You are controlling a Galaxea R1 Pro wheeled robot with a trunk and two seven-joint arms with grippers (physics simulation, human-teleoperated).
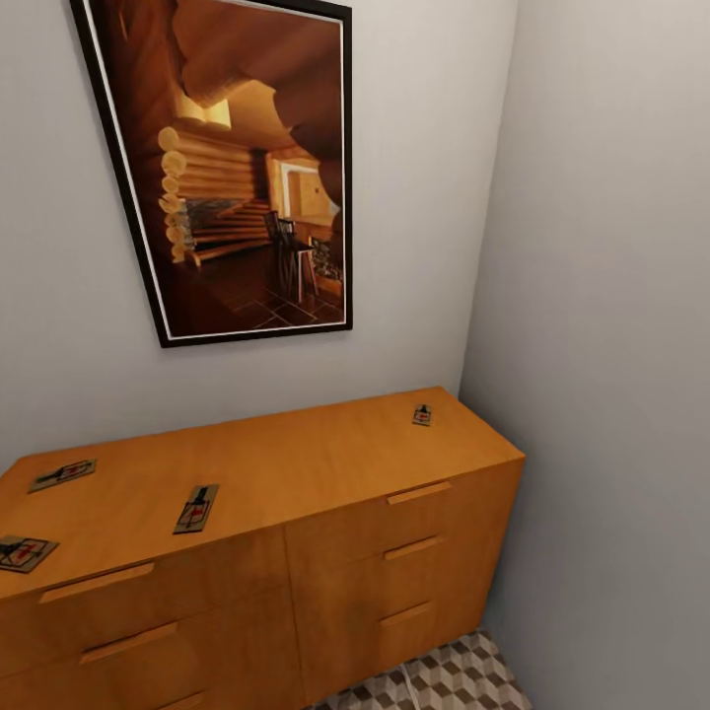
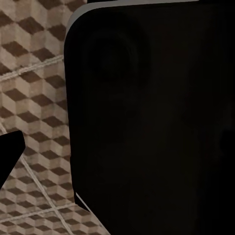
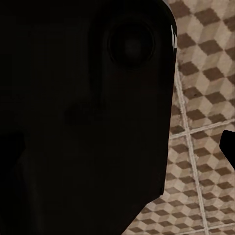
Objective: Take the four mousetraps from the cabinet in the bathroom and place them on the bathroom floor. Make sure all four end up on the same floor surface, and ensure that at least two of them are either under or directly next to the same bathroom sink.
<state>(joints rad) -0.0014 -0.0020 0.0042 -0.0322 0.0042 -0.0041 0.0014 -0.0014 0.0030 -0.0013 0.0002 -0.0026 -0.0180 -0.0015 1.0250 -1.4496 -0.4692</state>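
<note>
Four small flat tan wooden mousetraps are lying on the wide orange-brown wooden cabinet (image 1: 296, 463): at eight o'clock (image 1: 22, 552), nine (image 1: 61, 474), seven (image 1: 196, 509) and, farthest, four (image 1: 422, 415). A framed log-cabin picture (image 1: 237, 168) is hanging above. Wrist views are showing cube-patterned floor tiles (image 2: 34, 98) behind a dark robot body (image 2: 152, 122); gripper states cannot be told.

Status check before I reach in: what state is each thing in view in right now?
cabinet: all visible drawers shut.
mousetrap at back right: flat on the cabinet top, untouched.
middle mousetrap: flat on top, near the front edge.
back-left mousetrap: flat on top.
front-left mousetrap: flat on top, at the picture's edge.
bathroom floor: no trap visible on it.
</note>
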